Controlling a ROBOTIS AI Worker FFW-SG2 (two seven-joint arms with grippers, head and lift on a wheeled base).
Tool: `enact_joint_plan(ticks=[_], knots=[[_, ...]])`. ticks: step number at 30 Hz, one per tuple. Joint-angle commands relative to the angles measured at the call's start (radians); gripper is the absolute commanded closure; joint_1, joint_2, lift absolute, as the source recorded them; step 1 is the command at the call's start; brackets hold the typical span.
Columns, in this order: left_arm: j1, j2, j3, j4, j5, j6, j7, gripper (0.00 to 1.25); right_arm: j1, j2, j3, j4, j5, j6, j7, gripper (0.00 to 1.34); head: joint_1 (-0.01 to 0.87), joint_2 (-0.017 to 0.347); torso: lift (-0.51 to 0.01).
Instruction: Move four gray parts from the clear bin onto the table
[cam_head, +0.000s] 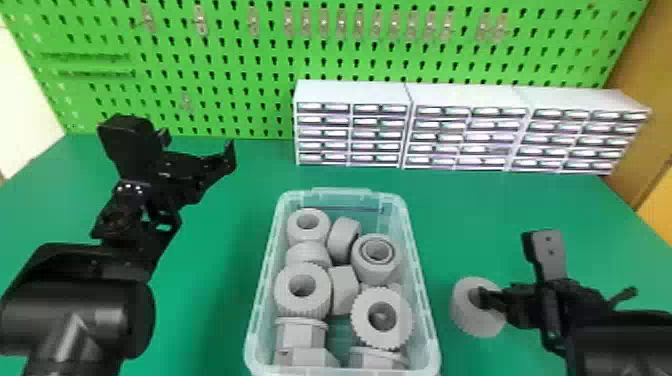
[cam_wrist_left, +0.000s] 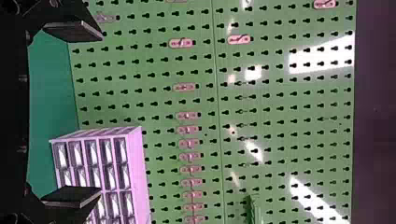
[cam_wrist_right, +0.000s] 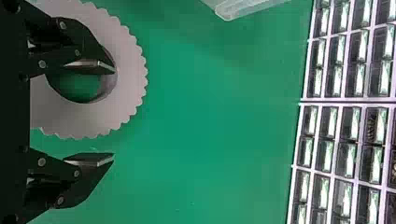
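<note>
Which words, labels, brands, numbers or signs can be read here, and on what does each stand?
None can be read.
Drawer cabinets: pale patches on the fronts; any print there is too small to read.
Pegboard tags: small dark marks, too small to make out.
Clear bin and gray parts: no readable text.

Bright going in the head view, light spread broadly over the flat green table (cam_head: 225, 240)! Hard white glare hits the green perforated pegboard (cam_wrist_left: 280, 88) in the left wrist view, blocks and slanting streaks. White reflections flash along the pale drawer cabinets (cam_head: 350, 92) at the table's far edge. Soft shadow falls beside the clear plastic bin (cam_wrist_right: 229, 11), right wrist view!
</note>
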Motion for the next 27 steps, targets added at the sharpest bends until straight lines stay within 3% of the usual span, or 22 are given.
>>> enact_joint_plan(ticks=[1,13,27], knots=[[0.000,0.000,0.001,0.000,0.000,0.000,0.000,0.12,0.000,-0.002,0.001,0.000,0.001,0.000,0.001,0.57,0.678,0.034,-0.050],[0.003,0.000,0.003,0.000,-0.001,0.000,-0.002,0.12,-0.040,0.001,0.007,-0.049,0.045,0.068,0.018,0.52,0.678,0.034,-0.050],[0.006,0.000,0.001,0.001,-0.004,0.000,-0.002,0.12,-0.164,0.011,0.052,-0.055,0.096,0.166,0.024,0.52,0.678,0.034,-0.050]])
